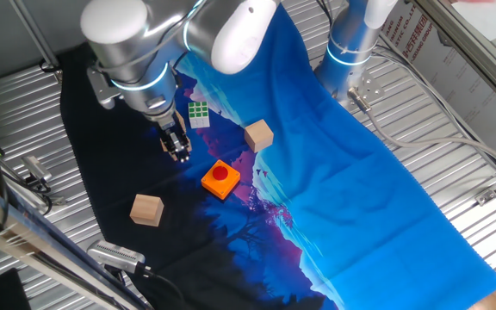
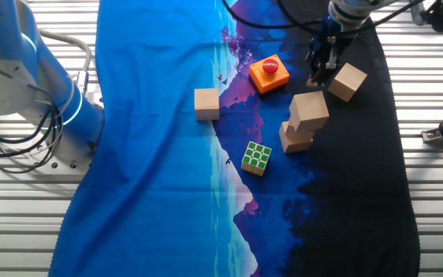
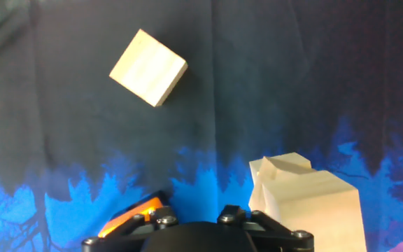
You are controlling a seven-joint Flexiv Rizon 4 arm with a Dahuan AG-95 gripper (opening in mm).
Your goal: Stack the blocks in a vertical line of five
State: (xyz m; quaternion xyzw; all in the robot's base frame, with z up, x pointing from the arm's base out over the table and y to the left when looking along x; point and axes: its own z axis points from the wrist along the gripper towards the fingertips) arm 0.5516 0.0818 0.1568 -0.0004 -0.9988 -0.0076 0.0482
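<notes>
Gripper looks narrow and empty; two-block stack just beside it sits skewed, so a nudge could topple it.

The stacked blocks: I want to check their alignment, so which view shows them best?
The other fixed view: the stacked blocks show whole, the top one twisted off the lower. The hand view cuts them off at the frame's bottom edge. In one fixed view the arm hides them.

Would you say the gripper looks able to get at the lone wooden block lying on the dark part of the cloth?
Probably yes: that block lies alone beside the gripper, nothing on it, the two-block stack standing apart.
</notes>
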